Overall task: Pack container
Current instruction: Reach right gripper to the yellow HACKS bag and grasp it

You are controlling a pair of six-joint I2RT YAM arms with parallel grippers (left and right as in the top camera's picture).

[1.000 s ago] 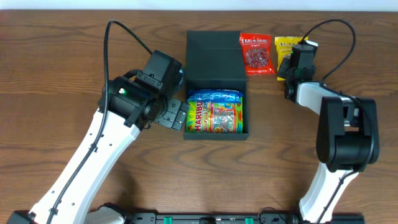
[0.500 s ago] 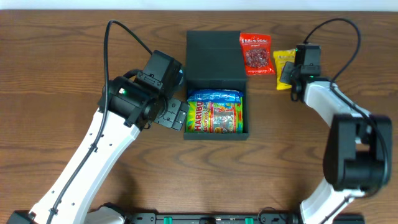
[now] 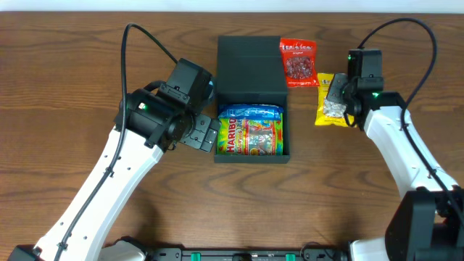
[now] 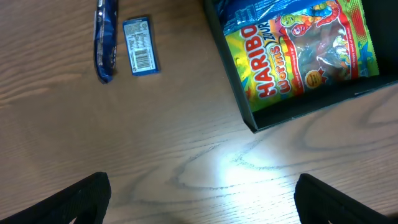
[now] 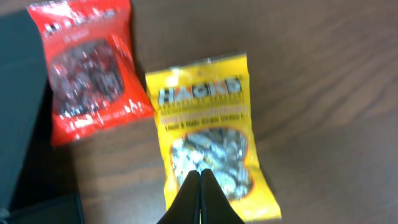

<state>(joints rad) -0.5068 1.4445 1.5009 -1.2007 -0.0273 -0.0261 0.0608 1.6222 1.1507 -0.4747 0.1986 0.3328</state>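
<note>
1. Yellow film is what we find under the right pincer (image 5: 200,183). Its two fingers are pressed together on the lower part of the yellow bag (image 5: 202,118), and we judge that they pinch the film.
2. The container (image 3: 246,69) stands in the middle of the desk (image 3: 72,58), between the two arms, with its flap lid folded back on the far side. A Haribo bag (image 3: 250,134) lies in the open compartment.
3. We judge that the step in hand is to bring the yellow bag to the container. A red bag (image 3: 298,63) is not yet packed. It lies at the right edge of the lid, and we cannot tell if it touches this edge or overlaps it a little.
4. The next move calls for travel to the left, with the bag raised enough to pass over the right wall. The fingers should part only when the bag is above the compartment.
5. The Haribo bag reaches nearly from wall to wall, so we think the yellow bag must go on top of it.
6. The red bag is just beside the yellow one, on the far side, and a low pass could push it.
7. The left pincer (image 4: 202,199) stands wide apart and holds nothing, just beside the left wall of the container. Two small blue packets (image 4: 140,55) lie near it on the bare wood. To the right of the yellow bag the desk gives free room.
</note>
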